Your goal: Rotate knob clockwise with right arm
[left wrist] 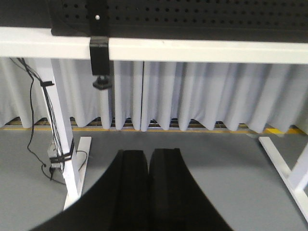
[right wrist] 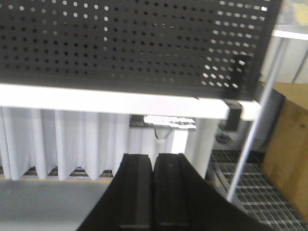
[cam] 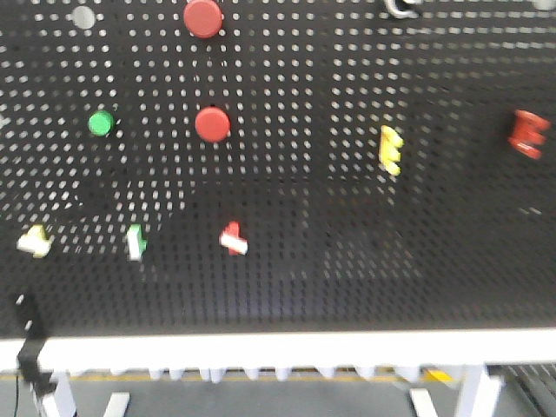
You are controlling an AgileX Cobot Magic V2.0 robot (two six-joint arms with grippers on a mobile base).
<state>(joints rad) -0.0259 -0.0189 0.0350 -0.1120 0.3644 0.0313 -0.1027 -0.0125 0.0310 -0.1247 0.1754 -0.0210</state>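
The pale-yellow knob (cam: 391,149), a bar with bumpy lobes, stands nearly upright on the black pegboard (cam: 347,226), right of centre in the front view. Neither arm shows in that view. In the left wrist view my left gripper (left wrist: 149,155) is shut and empty, low below the board's white frame (left wrist: 192,50) and facing the floor and white curtain. In the right wrist view my right gripper (right wrist: 154,158) is shut and empty, below the pegboard's lower edge (right wrist: 144,72). The knob is not in either wrist view.
On the board are two red round buttons (cam: 203,17) (cam: 213,124), a green button (cam: 101,123), a red-and-white switch (cam: 233,239), a green-and-white switch (cam: 135,241), a pale-yellow piece (cam: 35,241) and a red part (cam: 527,133). A white leg (left wrist: 62,134) and a cardboard box (right wrist: 288,144) stand below.
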